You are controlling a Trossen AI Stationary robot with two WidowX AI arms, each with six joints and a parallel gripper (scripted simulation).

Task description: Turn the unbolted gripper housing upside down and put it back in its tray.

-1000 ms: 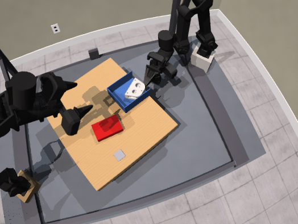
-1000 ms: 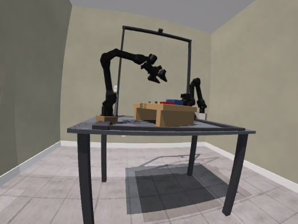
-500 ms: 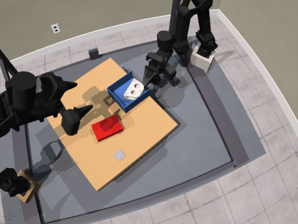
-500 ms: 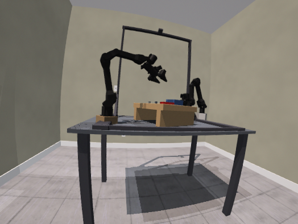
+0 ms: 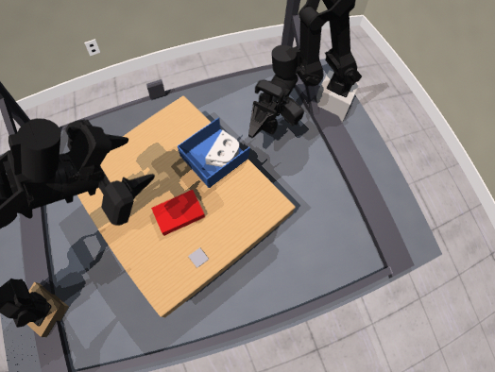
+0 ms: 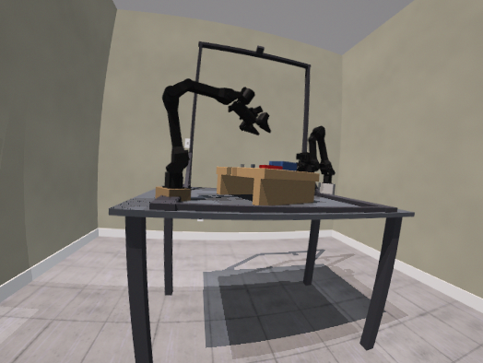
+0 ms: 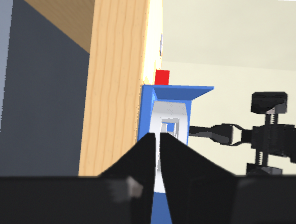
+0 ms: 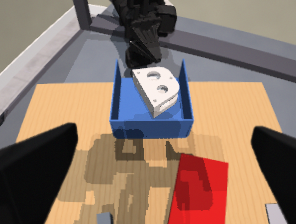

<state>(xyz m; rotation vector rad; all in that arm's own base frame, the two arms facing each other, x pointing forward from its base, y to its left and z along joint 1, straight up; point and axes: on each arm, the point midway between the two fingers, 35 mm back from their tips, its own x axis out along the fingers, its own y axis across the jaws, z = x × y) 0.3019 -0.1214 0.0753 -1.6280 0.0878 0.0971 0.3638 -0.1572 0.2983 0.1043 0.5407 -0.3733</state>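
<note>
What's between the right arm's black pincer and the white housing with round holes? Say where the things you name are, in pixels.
The blue tray's wall (image 5: 195,167) (image 8: 152,130), and shadowed tan wood (image 5: 246,198) (image 8: 65,107) before it; the top view shows both.

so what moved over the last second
The white housing has slid slightly farther into the blue tray, away from its open side. The left tool now stands back from that side, shut on nothing. Nothing was picked up or let go. The tray, the red block and the open right tool look unchanged.
</note>
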